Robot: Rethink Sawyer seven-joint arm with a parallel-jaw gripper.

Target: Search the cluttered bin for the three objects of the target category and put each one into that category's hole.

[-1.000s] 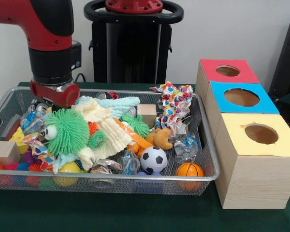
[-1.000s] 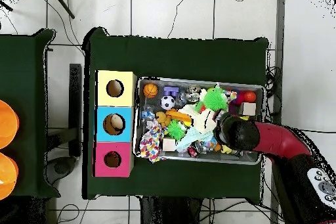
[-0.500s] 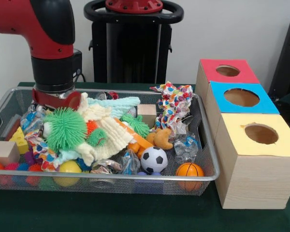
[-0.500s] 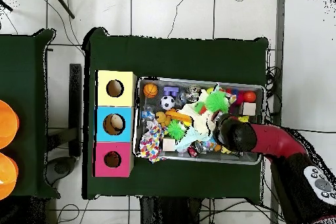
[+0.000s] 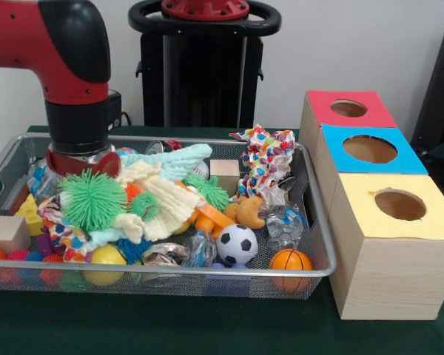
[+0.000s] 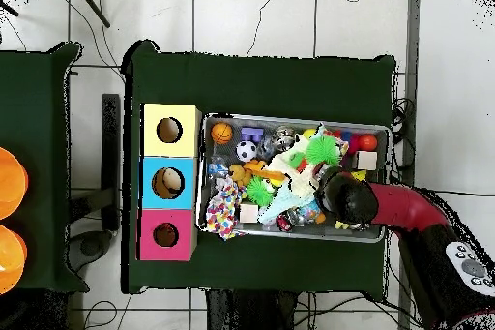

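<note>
The wire mesh bin point(image 5: 229, 272) is full of toys; in the overhead view its rim point(image 6: 290, 118) runs right of the boxes. A plain tan-orange soft toy point(image 5: 244, 212) lies right of centre, beside the soccer ball; it also shows in the overhead view point(image 6: 238, 173). No tiger-striped toy shows. The red-topped box's hole point(image 5: 348, 108) point(image 6: 165, 235) is at the far end of the row of boxes. My gripper point(image 5: 78, 161) point(image 6: 340, 198) is down in the bin's left end, its lower part hidden behind a green spiky puff ball point(image 5: 92, 198) and a cream and teal knit cloth point(image 5: 159, 196).
The blue-topped box point(image 5: 370, 149) and the yellow-topped box point(image 5: 399, 205) stand nearer the camera than the red one. A soccer ball point(image 5: 235, 244), a basketball-patterned ball point(image 5: 290, 260), a colourful rag toy point(image 5: 266, 159) and wooden blocks point(image 5: 5, 231) crowd the bin.
My arm has sunk lower into the bin's left end. The knit cloth and green puff ball have shifted and bunched leftward. The tan-orange toy has not moved.
</note>
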